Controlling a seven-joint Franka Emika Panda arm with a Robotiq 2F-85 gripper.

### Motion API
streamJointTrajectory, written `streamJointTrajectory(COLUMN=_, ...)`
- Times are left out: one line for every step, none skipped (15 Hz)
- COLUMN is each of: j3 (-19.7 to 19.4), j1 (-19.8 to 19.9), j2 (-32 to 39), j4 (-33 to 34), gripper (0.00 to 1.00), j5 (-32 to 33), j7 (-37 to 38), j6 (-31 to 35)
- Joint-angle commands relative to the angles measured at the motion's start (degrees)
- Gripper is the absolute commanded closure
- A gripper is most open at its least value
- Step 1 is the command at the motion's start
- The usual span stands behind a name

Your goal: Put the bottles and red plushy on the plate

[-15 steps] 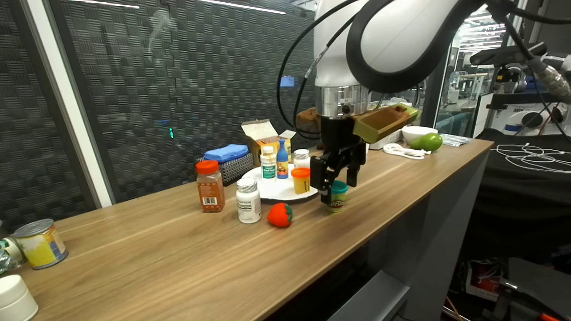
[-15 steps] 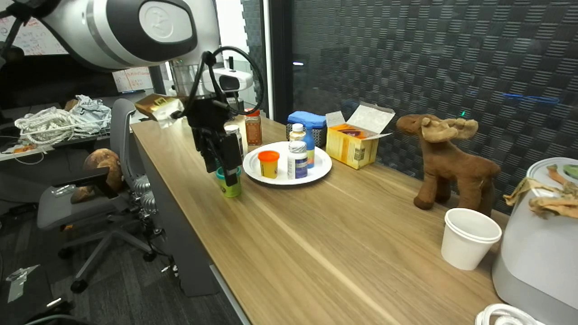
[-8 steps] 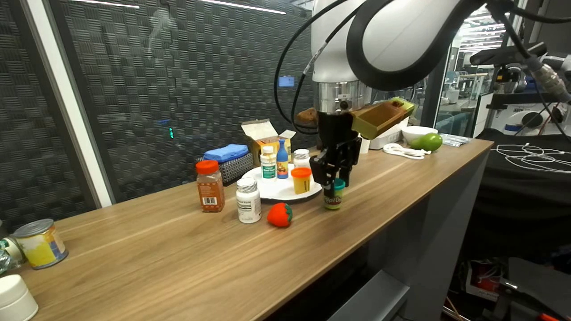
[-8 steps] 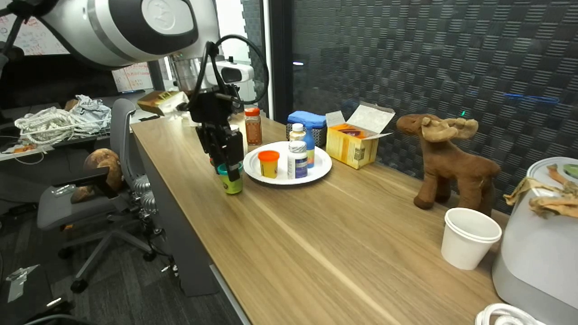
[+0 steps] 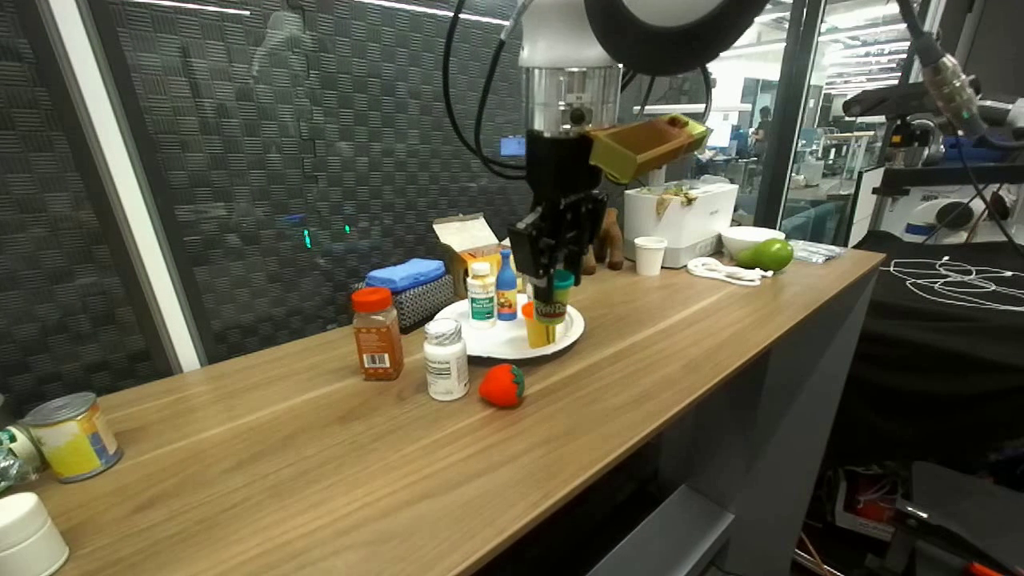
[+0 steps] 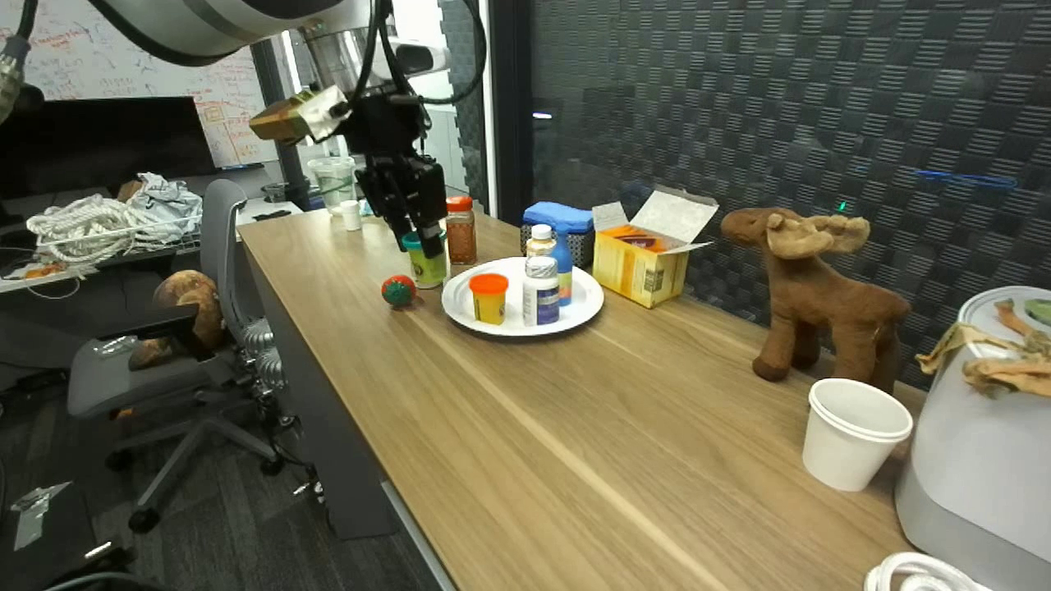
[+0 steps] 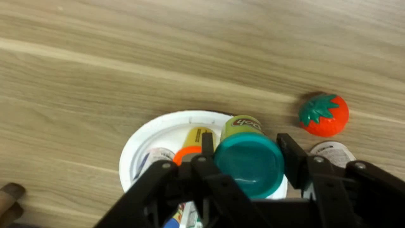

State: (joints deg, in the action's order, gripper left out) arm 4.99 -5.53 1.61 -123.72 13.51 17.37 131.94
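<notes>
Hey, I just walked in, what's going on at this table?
A robot arm holds a teal-lidded green tub in its pincer, in midair near the white plate. Three bottles and a yellow tub stand on the plate. The red plushy, a red-capped jar and a white bottle are off it.

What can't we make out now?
Wrist view: brown thing, blurred, cut by left edge.
Wrist view: part of the plate, behind gripper and tub.
In an exterior view: head of toy moose, behind gripper.
In an exterior view: white jar, cut by left edge.
In an exterior view: fine print on spice bottle, too small.
</notes>
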Motion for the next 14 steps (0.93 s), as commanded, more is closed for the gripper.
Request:
streamJointTrajectory(j3=0.25, j1=-0.41, j2=3.65, j4=6.47, gripper=0.72, j5=0.04, j7=-3.25, j6=0.12)
streamJointTrajectory(j3=0.12, j1=-0.40, j2=4.70, j4=7.68, gripper=0.72, j5=-0.29, j7=-4.25, j6=0.62)
streamJointTrajectory(j3=-0.13, j1=-0.23, j2=6.38, j4=9.08, gripper=0.72, j5=-0.40, j7=-5.36, j6=1.38)
streamJointTrajectory(j3=-0.24, j1=-0.19, j2=7.55, j4=10.19, gripper=0.72, j5=-0.73, j7=-6.23, j6=1.88)
streamJointTrajectory(j3=-0.44, j1=-0.07, j2=9.20, j4=11.44, gripper=0.72, j5=-1.26, j7=-7.17, j6=2.43)
streamJointTrajectory(j3=-0.59, j1=0.00, j2=10.59, j4=12.58, gripper=0.72, j5=-1.78, j7=-8.02, j6=2.84)
streamJointTrajectory(j3=-0.69, j1=0.15, j2=12.14, j4=13.85, gripper=0.72, j5=-2.66, j7=-9.16, j6=3.12)
streamJointTrajectory(j3=-0.75, j1=0.22, j2=13.45, j4=15.01, gripper=0.72, j5=-3.31, j7=-10.10, j6=3.19)
streamJointTrajectory(j3=-0.79, j1=0.35, j2=14.87, j4=16.41, gripper=0.72, j5=-4.01, j7=-11.11, j6=3.07)
streamJointTrajectory(j3=-0.93, j1=0.38, j2=16.08, j4=17.43, gripper=0.72, j5=-4.02, j7=-11.71, j6=3.07)
streamJointTrajectory(j3=-1.18, j1=0.37, j2=17.39, j4=18.88, gripper=0.72, j5=-3.98, j7=-12.08, j6=2.71)
streamJointTrajectory(j3=-1.33, j1=0.35, j2=18.37, j4=20.03, gripper=0.72, j5=-4.04, j7=-12.49, j6=2.52)
streamJointTrajectory(j3=-1.52, j1=0.39, j2=19.33, j4=20.98, gripper=0.72, j5=-4.14, j7=-12.67, j6=2.45)
streamJointTrajectory(j3=-1.70, j1=0.38, j2=20.16, j4=21.88, gripper=0.72, j5=-4.11, j7=-12.80, j6=2.35)
